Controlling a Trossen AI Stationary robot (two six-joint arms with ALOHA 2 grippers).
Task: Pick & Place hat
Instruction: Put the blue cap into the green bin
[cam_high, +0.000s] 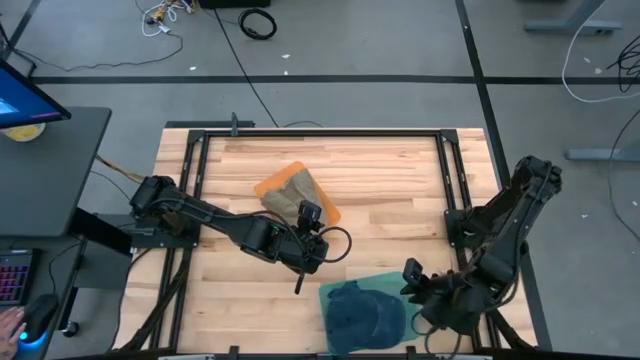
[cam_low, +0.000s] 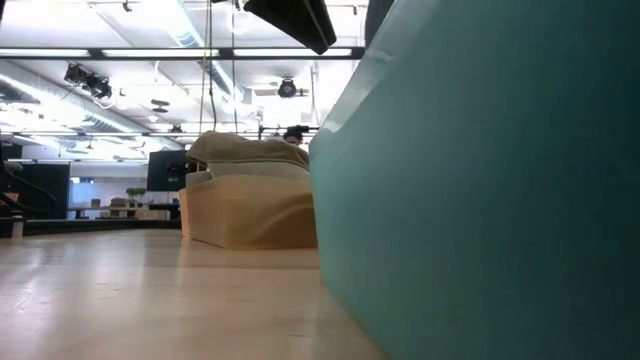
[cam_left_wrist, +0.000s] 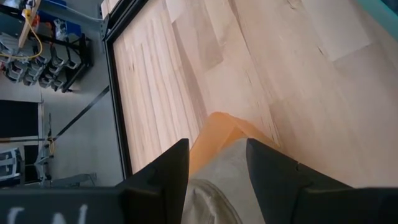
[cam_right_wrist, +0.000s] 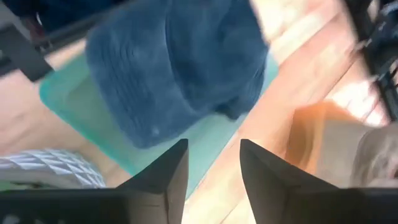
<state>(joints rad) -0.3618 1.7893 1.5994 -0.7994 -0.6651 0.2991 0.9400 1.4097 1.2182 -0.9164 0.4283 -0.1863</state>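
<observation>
A khaki hat (cam_high: 290, 195) lies on an orange mat (cam_high: 272, 185) at the table's middle. My left gripper (cam_high: 308, 218) hovers open over the hat's right side. In the left wrist view the gripper (cam_left_wrist: 214, 144) looks down past its fingers at the hat (cam_left_wrist: 214, 186) and the mat (cam_left_wrist: 214, 124). A dark blue hat (cam_high: 362, 308) rests on a teal mat (cam_high: 385, 282) at the near edge. My right gripper (cam_high: 410, 272) is open just right of it. In its wrist view the gripper (cam_right_wrist: 213, 144) faces the blue hat (cam_right_wrist: 174, 68), apart from it.
Black frame rails (cam_high: 195, 160) border the wooden table on its left, far and right sides. Bare wood (cam_high: 400, 180) spreads right of the khaki hat. In the low view the teal mat (cam_low: 480, 200) fills the right half, with the khaki hat (cam_low: 250, 150) behind it.
</observation>
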